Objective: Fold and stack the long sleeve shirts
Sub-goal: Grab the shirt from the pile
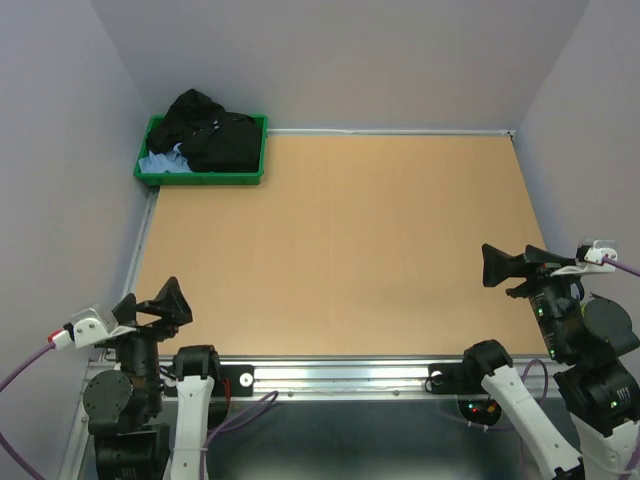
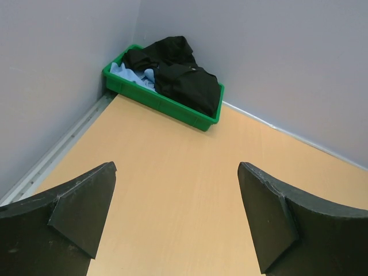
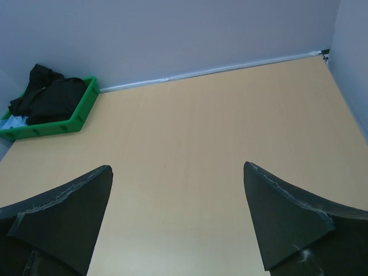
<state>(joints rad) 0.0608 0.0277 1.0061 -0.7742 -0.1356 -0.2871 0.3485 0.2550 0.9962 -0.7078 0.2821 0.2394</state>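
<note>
Fold not started: my left gripper (image 1: 165,305) was spread, empty, well short of the green tray (image 1: 200,178), where the black shirt (image 1: 212,135) lay bunched over a light blue shirt (image 1: 160,160). Next move called for reaching in and pinching the black one out. My right gripper (image 1: 500,265) was also spread, empty, far right of the tray; only its wall looked in the way.

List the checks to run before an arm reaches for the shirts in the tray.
1. Left gripper fingers apart, holding nothing: ok.
2. Right gripper fingers apart, holding nothing: ok.
3. Black shirt lies on top of the heap in the green tray: ok.
4. Light blue shirt count underneath: cannot tell.
5. Table bare between arms and tray for folding: ok.
</note>
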